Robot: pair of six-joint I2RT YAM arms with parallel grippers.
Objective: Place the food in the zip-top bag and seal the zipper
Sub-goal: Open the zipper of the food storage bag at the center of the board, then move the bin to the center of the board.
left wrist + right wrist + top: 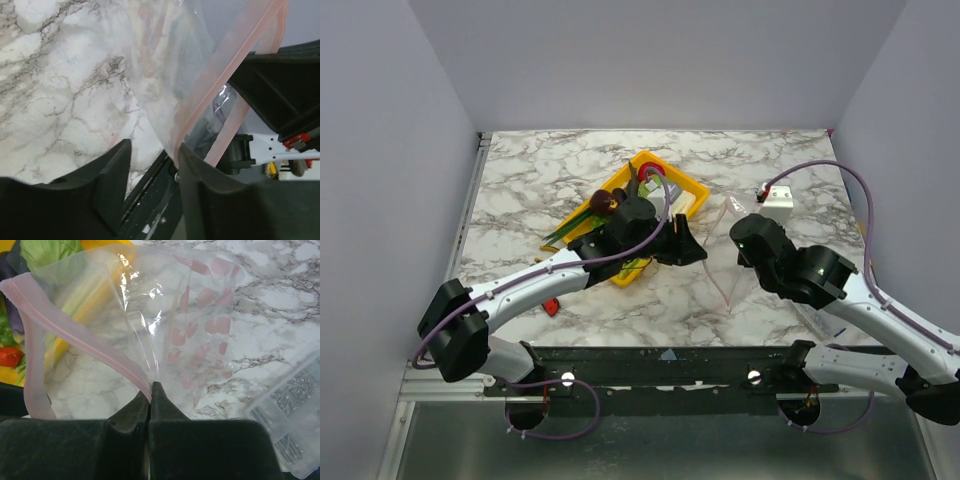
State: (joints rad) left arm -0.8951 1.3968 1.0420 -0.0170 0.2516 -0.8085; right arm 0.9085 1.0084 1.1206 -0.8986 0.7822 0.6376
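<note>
- Top external view: a white marble tabletop with grey veins (pixel 550 190) carries everything in the scene.
- A large clear floppy plastic zip-top bag (pixel 150 305) sits right of centre, between the two pincers and just beside the tray. It is bare of food, and the marble shows through its wall.
- A yellow plastic tray (pixel 686 176) lies at an angle left of the bag, partly covered by the left arm.
- The right pincer (pixel 150 390) has its fingers pressed together, nipping the bag's edge where the strip ends.
- The left pincer (pixel 153 147) has its fingers moderately apart with a clear gap. The bag's corner touches the inner face of one finger (pixel 192 165), and the other finger stands off it, so nothing is clamped.
- The thin pinkish zipper strip (pixel 85 341) runs along the bag's mouth. The mouth gapes unsealed towards the tray.
- The assorted small vegetables (pixel 603 201) are all in the tray, outside the bag. They include a dark purple eggplant at the left rim and thin green stalks poking out to the left.
- A small clear box of tiny metal parts (pixel 290 410) lies flat on the marble, near the bag's far side.
- A small white camera (pixel 776 205) sits on the right arm.
</note>
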